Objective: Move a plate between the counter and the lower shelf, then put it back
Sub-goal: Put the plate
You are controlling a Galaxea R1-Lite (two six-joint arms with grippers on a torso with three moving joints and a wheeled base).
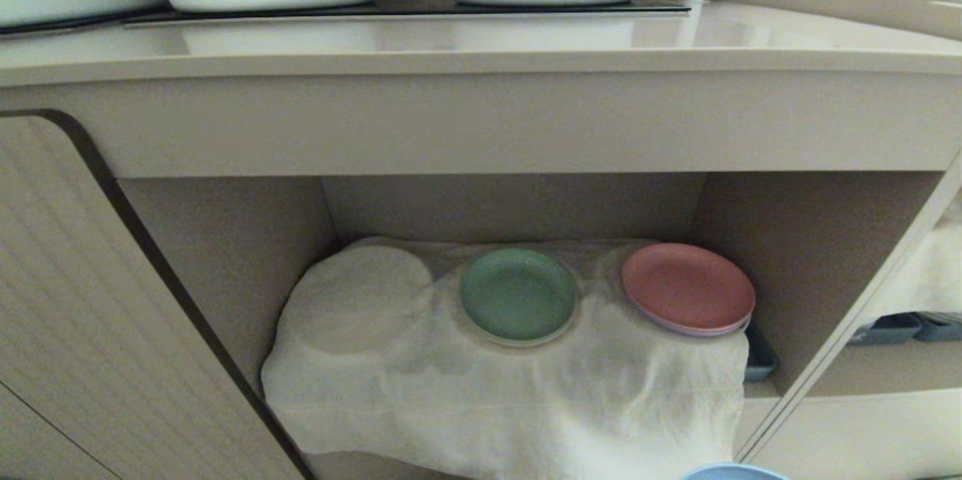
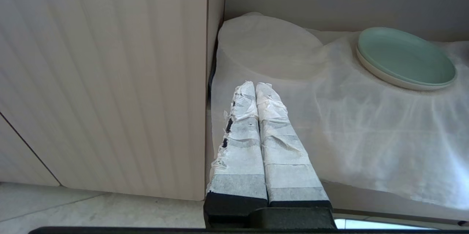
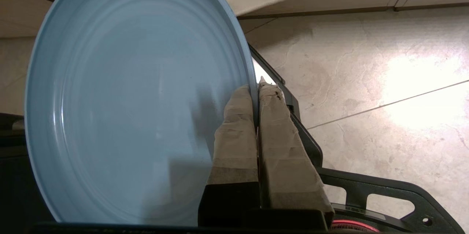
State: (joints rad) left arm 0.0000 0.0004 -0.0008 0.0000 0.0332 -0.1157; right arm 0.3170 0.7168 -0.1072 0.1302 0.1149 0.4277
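Right now the right end effector (image 3: 257,87) is clenched on the rim of the plate (image 3: 135,98), its two taped fingers (image 3: 234,131) pinching the edge so the disc stands out to one side of them, seen nearly face-on from the wrist with the tiled floor (image 3: 366,80) behind. It is a small round light-blue plate, matte, with a low raised rim and faint concentric rings. From the head, only a sliver of it shows at the bottom edge, below and in front of the lower shelf (image 1: 812,255), towards that shelf's right front corner, so it is carried in the air, on neither shelf nor counter (image 1: 481,52). The shelf's white cloth (image 1: 488,390) holds a green plate (image 1: 518,296) mid-shelf and a pink plate (image 1: 688,288) at its right rear. The left end effector (image 2: 255,86) hangs clenched and empty off the shelf's left front corner, so the right arm is plainly the nearer.
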